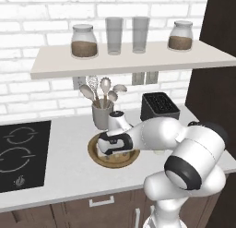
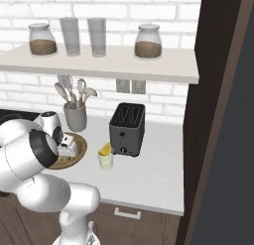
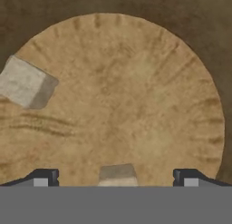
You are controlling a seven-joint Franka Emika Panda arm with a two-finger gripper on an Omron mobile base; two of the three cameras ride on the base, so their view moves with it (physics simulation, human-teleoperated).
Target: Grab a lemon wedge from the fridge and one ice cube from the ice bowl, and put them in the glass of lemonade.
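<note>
My gripper (image 3: 116,177) hangs open just above the inside of the brown wooden ice bowl (image 3: 131,96). One pale ice cube (image 3: 118,172) lies between the fingertips, and another ice cube (image 3: 25,85) rests toward the bowl's left side. In the left base view the hand (image 1: 114,145) reaches down into the ice bowl (image 1: 97,159). To the right of the ice bowl (image 2: 80,151) stands the glass of lemonade (image 2: 105,161), with the yellow lemon wedge (image 2: 104,149) on its rim. The dark fridge (image 2: 221,90) fills the right side.
A grey utensil cup (image 1: 102,114) with spoons stands right behind the bowl. A black toaster (image 2: 127,128) sits beside the lemonade glass. A stovetop (image 1: 20,153) lies to the left. The shelf (image 1: 129,60) above carries two jars and two tall glasses.
</note>
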